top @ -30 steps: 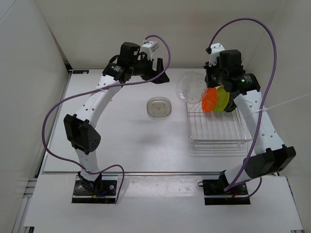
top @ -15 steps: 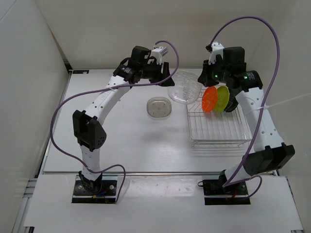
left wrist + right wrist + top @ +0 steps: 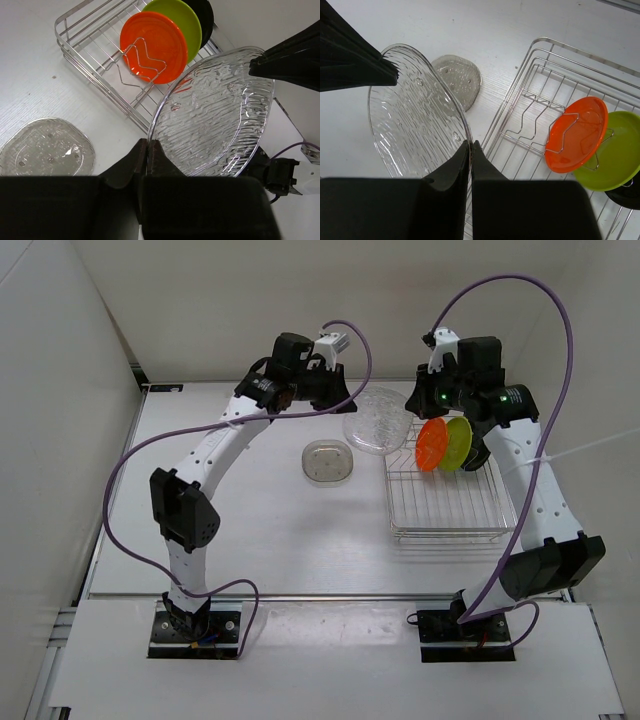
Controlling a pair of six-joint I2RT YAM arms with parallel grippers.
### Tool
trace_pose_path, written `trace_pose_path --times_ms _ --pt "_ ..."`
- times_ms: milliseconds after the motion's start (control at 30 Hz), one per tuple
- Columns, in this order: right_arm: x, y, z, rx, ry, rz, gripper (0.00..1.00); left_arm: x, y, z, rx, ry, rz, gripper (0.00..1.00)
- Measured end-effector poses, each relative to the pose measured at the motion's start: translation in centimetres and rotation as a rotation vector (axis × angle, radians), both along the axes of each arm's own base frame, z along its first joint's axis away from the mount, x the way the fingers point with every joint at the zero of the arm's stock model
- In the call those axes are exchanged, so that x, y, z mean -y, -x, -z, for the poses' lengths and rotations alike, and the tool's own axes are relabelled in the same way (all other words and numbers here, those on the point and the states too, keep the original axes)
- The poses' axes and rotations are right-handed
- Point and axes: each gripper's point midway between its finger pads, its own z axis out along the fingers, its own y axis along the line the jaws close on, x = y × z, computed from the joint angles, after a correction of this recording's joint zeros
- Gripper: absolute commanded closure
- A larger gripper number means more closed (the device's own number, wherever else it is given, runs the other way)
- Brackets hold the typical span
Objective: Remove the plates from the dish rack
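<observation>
**Clear plate hanging between two pairs of fingers by the rack's far left corner**

From the top camera, the clear plate is hanging in the air between the two arms, over the worktop near the far left corner of the dish rack. The left fingers are meeting its left rim and the right fingers its right rim, but how each pair is closing is too small to read there.

The wrist cameras are settling that. In the left wrist view, the left fingers are pinching the plate's near rim, almost pressed together on it. In the right wrist view, the right fingers are pinching the opposite rim the same way.

The orange plate and the yellow-green plate are standing on edge in the rack's prongs. Behind them, the black plate is showing plainly only in the wrist views; from above it is blending into the dark right arm. A small clear dish is lying flat on the worktop, left of the rack and apart from it.
</observation>
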Motion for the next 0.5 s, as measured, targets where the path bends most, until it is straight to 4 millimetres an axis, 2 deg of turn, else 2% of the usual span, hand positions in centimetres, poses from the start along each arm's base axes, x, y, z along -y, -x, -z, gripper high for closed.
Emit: trace_pose_path --times_ms 67,100,133,167,200,267,367,500 --pt "0.0 0.0 0.0 -0.002 -0.001 0.001 0.86 0.0 0.0 0.1 0.001 -0.003 -0.005 0.89" --pt "0.0 0.0 0.0 -0.002 -0.002 0.000 0.73 0.0 -0.1 0.1 0.003 -0.006 -0.010 0.89" --pt "-0.1 0.1 0.0 -0.005 -0.006 0.000 0.34 -0.1 -0.3 0.3 0.010 -0.015 -0.020 0.89" --pt "-0.1 0.1 0.0 -0.006 -0.009 -0.001 0.12 -0.3 -0.4 0.6 0.008 -0.024 -0.030 0.89" --pt "-0.1 0.1 0.0 -0.005 -0.009 -0.003 0.00 -0.5 -0.4 1.1 0.004 -0.037 -0.042 0.89" --pt "-0.1 0.1 0.0 -0.003 -0.004 -0.005 0.00 -1.2 -0.7 2.3 -0.010 -0.065 -0.070 0.89" --pt "0.2 -0.1 0.1 0.001 0.009 0.013 0.00 -2.9 -1.0 5.2 -0.062 -0.112 -0.116 0.89" --pt "1.1 -0.6 0.3 0.008 0.040 0.057 0.00 -7.2 -2.8 9.0 -0.163 -0.148 -0.245 0.89"
